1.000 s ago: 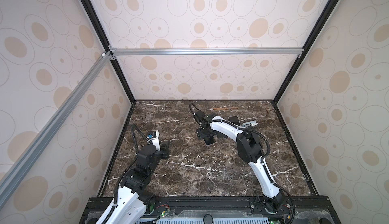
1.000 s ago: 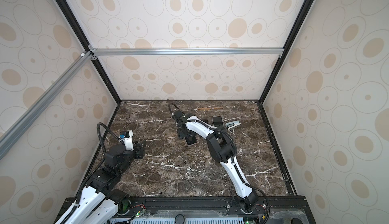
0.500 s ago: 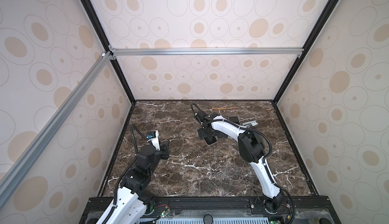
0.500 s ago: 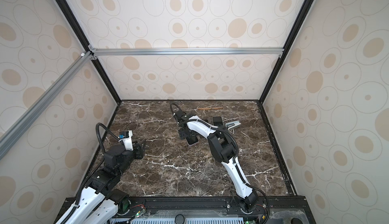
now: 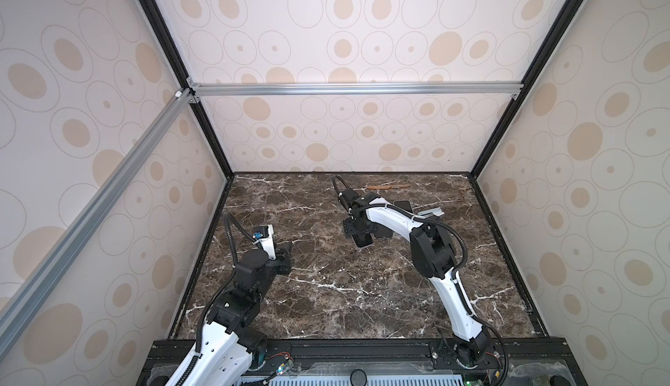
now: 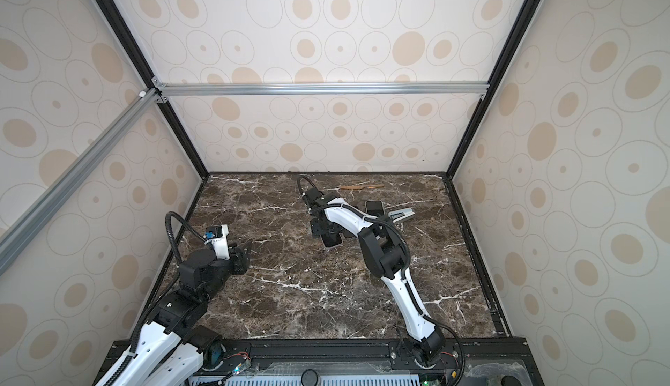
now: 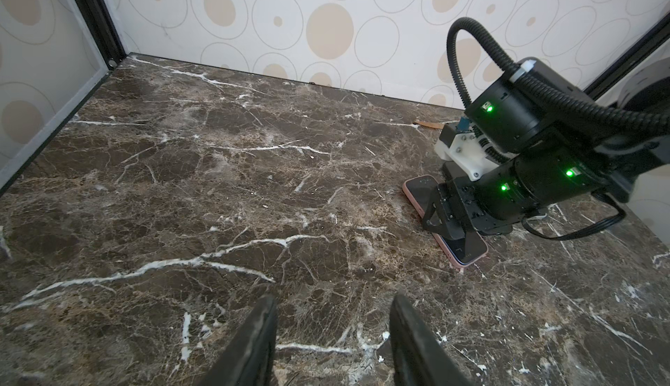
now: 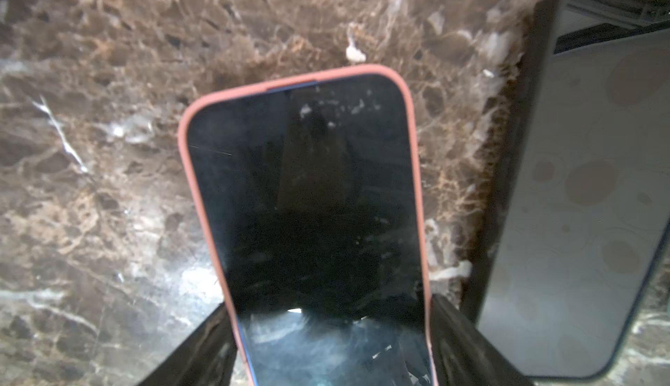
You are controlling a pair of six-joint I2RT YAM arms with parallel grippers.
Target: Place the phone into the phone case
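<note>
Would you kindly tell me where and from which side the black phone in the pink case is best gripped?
Probably across the two long edges of the black phone in the pink case, near mid-length, from straight above: it lies flat, screen up, on the brown marble tabletop, so only its thin edges are reachable.

top views: overhead, whole table [image 5: 326, 293] | left wrist: low, oblique | right wrist: close over phone [image 8: 308, 192]
</note>
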